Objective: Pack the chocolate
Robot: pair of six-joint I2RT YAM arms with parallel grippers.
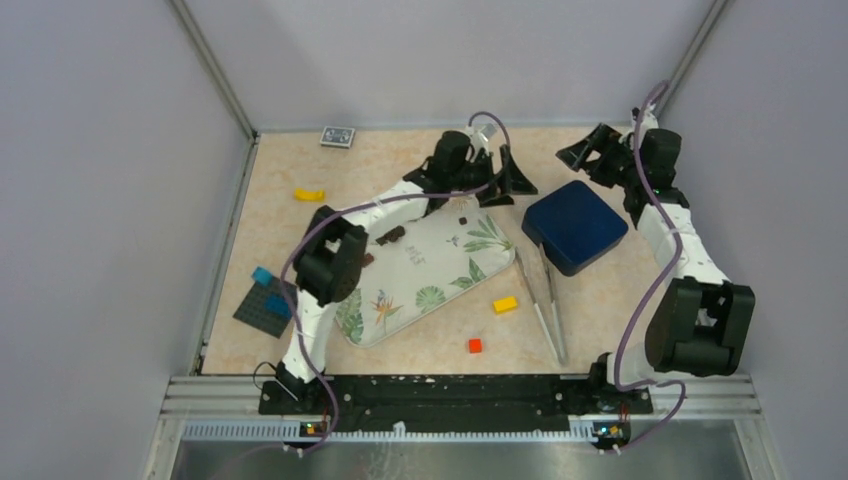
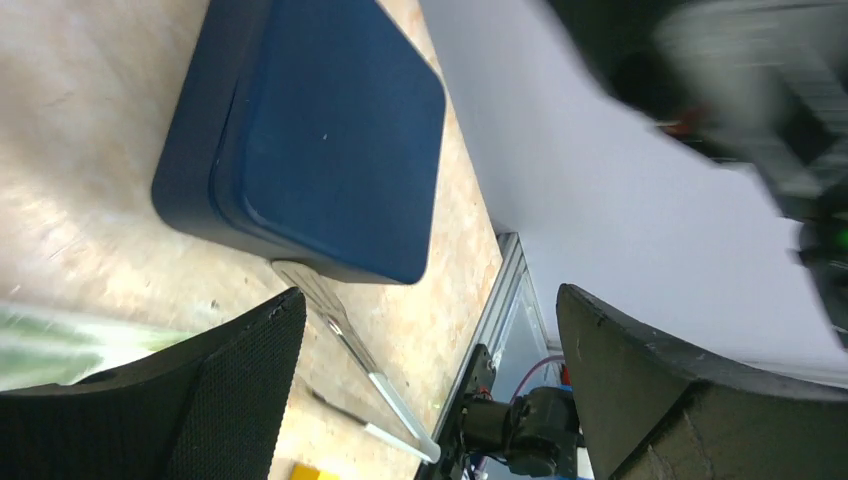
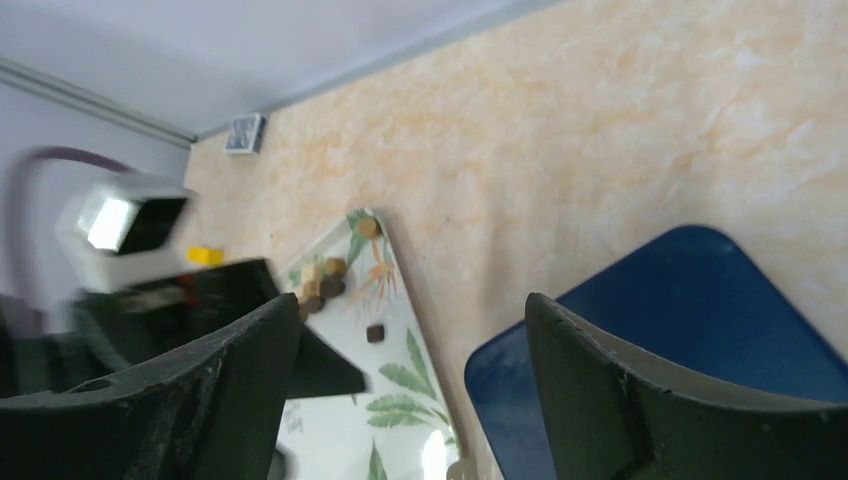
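The chocolate (image 1: 390, 237) lies as a few small dark pieces on the leaf-patterned tray (image 1: 430, 290). In the right wrist view a small cluster of brown and cream pieces (image 3: 325, 280) sits at the tray's far corner, with one dark square (image 3: 376, 333) apart from it. A closed dark blue box (image 1: 575, 226) stands to the right of the tray, and it also shows in the left wrist view (image 2: 310, 130). My left gripper (image 1: 506, 183) is open and empty above the tray's far right corner. My right gripper (image 1: 583, 153) is open and empty behind the box.
Metal tongs (image 1: 546, 300) lie between the tray and the box. A yellow brick (image 1: 505, 304) and a red brick (image 1: 474, 345) lie in front of the tray. Another yellow brick (image 1: 309, 194) lies at the back left. A grey baseplate with blue bricks (image 1: 267, 303) sits left.
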